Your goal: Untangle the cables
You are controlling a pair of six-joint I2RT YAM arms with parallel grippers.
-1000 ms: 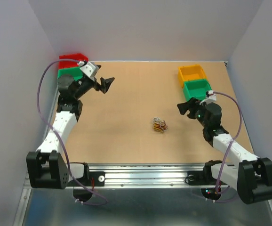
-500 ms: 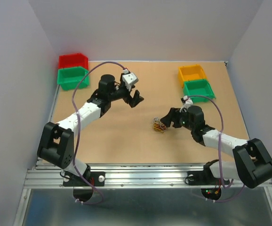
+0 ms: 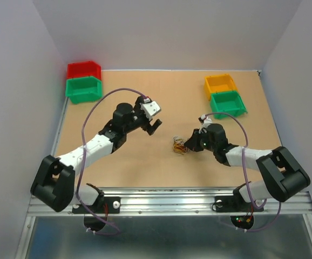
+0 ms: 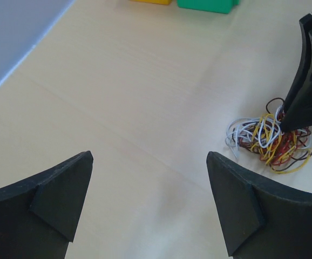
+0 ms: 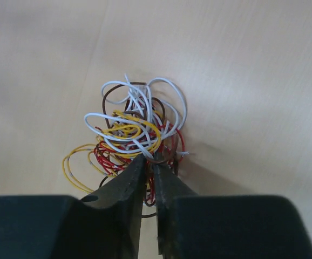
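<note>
The cables (image 3: 180,145) are a small knot of thin white, yellow, red and brown wires lying mid-table. My right gripper (image 3: 189,145) is at the knot's right side. In the right wrist view its fingers (image 5: 129,183) are pressed almost together on the near strands of the cables (image 5: 134,127). My left gripper (image 3: 155,125) hovers to the upper left of the knot, apart from it. Its jaws stand wide open (image 4: 149,156) over bare table. In that view the cables (image 4: 266,141) lie at the right, with the right gripper's dark fingers (image 4: 307,91) on them.
A red bin (image 3: 83,69) and a green bin (image 3: 83,89) stand at the back left. An orange bin (image 3: 219,83) and a green bin (image 3: 227,102) stand at the back right. The arm bases and a metal rail (image 3: 167,197) line the near edge.
My right arm reached left to the knot and its jaws closed on the wires. My left arm swung from the back-left bins toward the middle, still open.
</note>
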